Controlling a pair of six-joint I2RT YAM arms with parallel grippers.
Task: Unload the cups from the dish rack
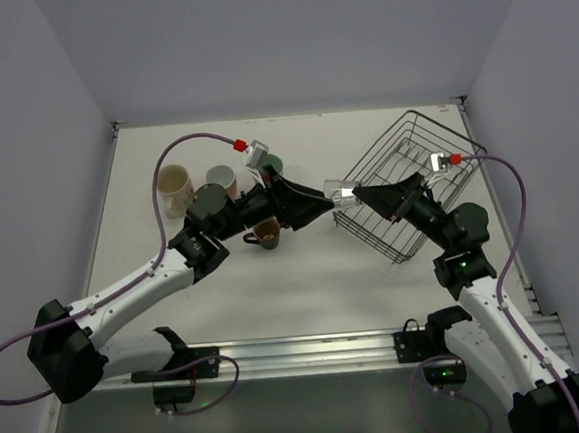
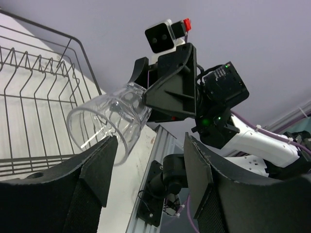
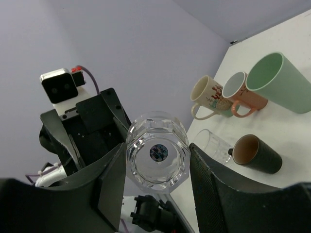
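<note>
- The left pincer (image 2: 150,155) fills the bottom of the frame, its two dark fingers spread wide with nothing between them.
- Just above them a clear glass (image 2: 109,124) lies tilted on its side, mouth down-left towards the camera.
- The right pincer (image 2: 146,97) is clamped around the glass's base.
- A small white camera (image 2: 163,36) sits on that arm.
- A black wire rack (image 2: 34,97) stands to the left on the white worktop (image 2: 131,194).

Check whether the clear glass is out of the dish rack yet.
Out: the clear glass lies sideways in the right end effector, beside the dish rack, outside its wires.
</note>
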